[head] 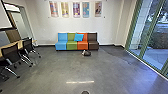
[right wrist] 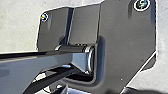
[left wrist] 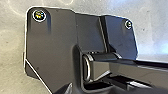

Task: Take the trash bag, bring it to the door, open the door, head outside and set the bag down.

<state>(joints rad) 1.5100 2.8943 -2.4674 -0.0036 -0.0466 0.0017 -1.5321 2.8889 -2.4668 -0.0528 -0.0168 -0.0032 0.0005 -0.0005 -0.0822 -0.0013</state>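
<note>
The robot's wide dark plate (left wrist: 53,42) is spreading above the grey floor (left wrist: 11,37), which is taking on a bluish sheen in one part. Round fittings (left wrist: 39,15) are sitting near two corners, and the jointed bar (left wrist: 135,70) is reaching out past the plate's edge.

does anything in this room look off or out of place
A small dark and pale bundle, probably the trash bag, lies on open floor just in front of the sofa, an odd spot to leave it. The blue pillow also sits askew, tilted across the green and orange sections.
</note>
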